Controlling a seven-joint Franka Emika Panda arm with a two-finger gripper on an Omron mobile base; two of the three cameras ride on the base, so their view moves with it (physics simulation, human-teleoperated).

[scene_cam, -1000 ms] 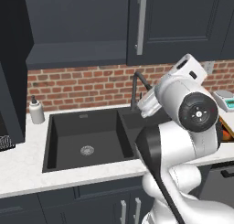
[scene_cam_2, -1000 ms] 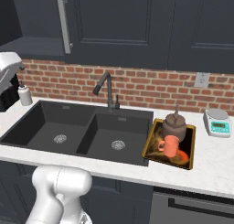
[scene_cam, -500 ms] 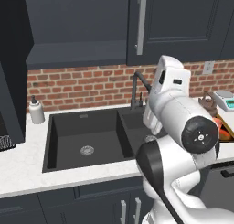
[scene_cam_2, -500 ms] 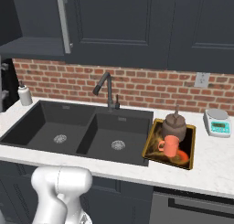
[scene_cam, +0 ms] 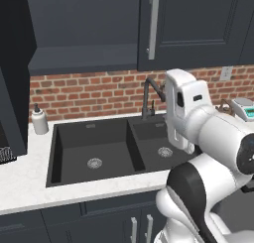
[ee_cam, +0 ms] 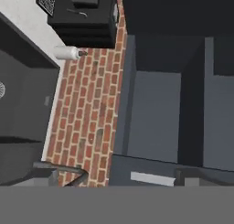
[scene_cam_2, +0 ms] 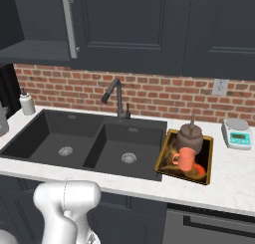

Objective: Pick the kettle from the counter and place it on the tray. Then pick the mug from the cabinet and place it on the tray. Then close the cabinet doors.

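The brownish-grey kettle and the orange mug both stand on the golden-brown tray, on the white counter right of the sink. The wall cabinet is open on its left half, showing a dark bare shelf. Its left door is swung out; the right door with the silver bar handle is shut. My gripper's hand hangs over the right sink basin, facing the brick wall below the cabinet. Its fingers are hidden behind it and hold nothing.
A black double sink with a dark faucet fills the middle of the counter. A white soap bottle stands at its left, beside a black appliance. A white kitchen scale sits right of the tray.
The forearm and hand have turned and come lower over the sink, away from the left side. Kettle, mug and tray have stayed put.
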